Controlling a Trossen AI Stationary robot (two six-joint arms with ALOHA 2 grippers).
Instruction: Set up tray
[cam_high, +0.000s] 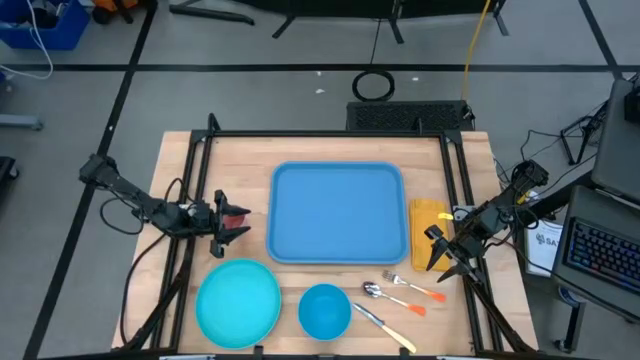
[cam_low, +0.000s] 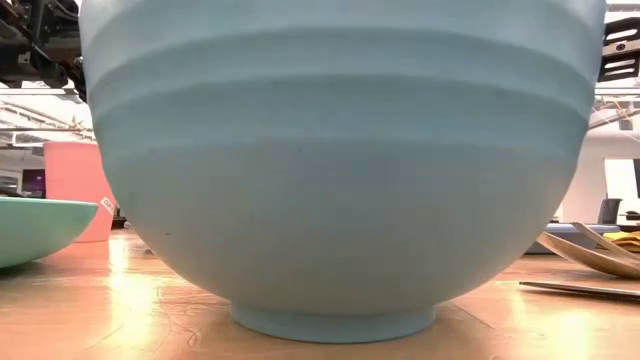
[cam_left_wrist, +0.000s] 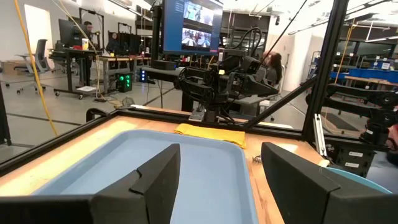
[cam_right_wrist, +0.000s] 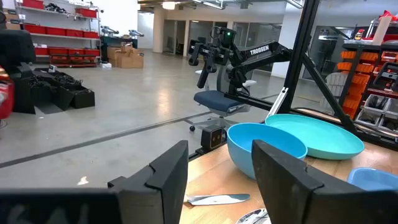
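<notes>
The blue tray (cam_high: 337, 212) lies flat in the middle of the wooden table, with nothing on it; it also shows in the left wrist view (cam_left_wrist: 155, 162). A folded yellow cloth (cam_high: 427, 224) lies beside its right rim. A turquoise plate (cam_high: 237, 302) and a blue bowl (cam_high: 324, 311) stand near the front edge. A fork (cam_high: 412, 285), a spoon (cam_high: 392, 299) and a knife (cam_high: 383, 328) lie right of the bowl. My left gripper (cam_high: 233, 222) is open, just left of the tray. My right gripper (cam_high: 440, 258) is open, above the right part of the cloth.
The bowl (cam_low: 340, 160) fills the low view, with the plate's rim (cam_low: 40, 225) to its left. A black frame (cam_high: 330, 135) borders the table. Bare wood lies between the tray and the dishes at the front.
</notes>
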